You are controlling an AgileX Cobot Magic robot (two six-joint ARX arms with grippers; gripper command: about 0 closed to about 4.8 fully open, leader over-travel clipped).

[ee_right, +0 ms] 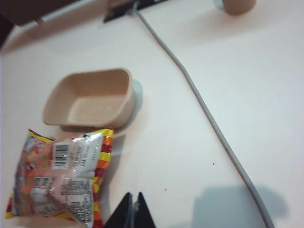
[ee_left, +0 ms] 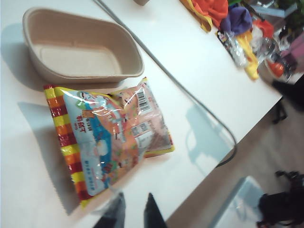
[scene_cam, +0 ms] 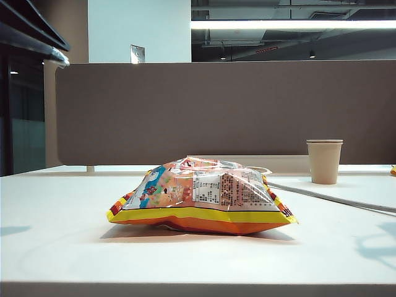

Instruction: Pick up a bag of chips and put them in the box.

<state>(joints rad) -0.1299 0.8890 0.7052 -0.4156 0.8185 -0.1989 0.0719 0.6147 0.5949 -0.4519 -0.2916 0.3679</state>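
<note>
Bag of chips flat on the white surface, mid-table in the exterior view, orange and pink with blue pictures, yellow-and-orange striped edges. White print panel and barcode visible on the bag, plus blue characters too blurred to read; no brand legible. Same panel and barcode facing up in the right wrist view.

Box, beige pulp tray with rounded corners, empty, just behind the bag, one bag corner touching or nearly touching its rim; hidden behind the bag in the exterior view. Also seen from the right wrist camera.

Left hand above the table edge, near the bag's end, clear of it, fingertips slightly apart, nothing between them. Right hand over bare surface just beside the bag's striped edge, fingertips practically together, holding nothing. Only an edge of the left hand visible in the exterior view.

Grey cable across the surface past the box. Beige paper cup upright at the far right, well apart from the bag. Brown partition behind. Heap of coloured cloth and clutter at the far corner of the surface.
</note>
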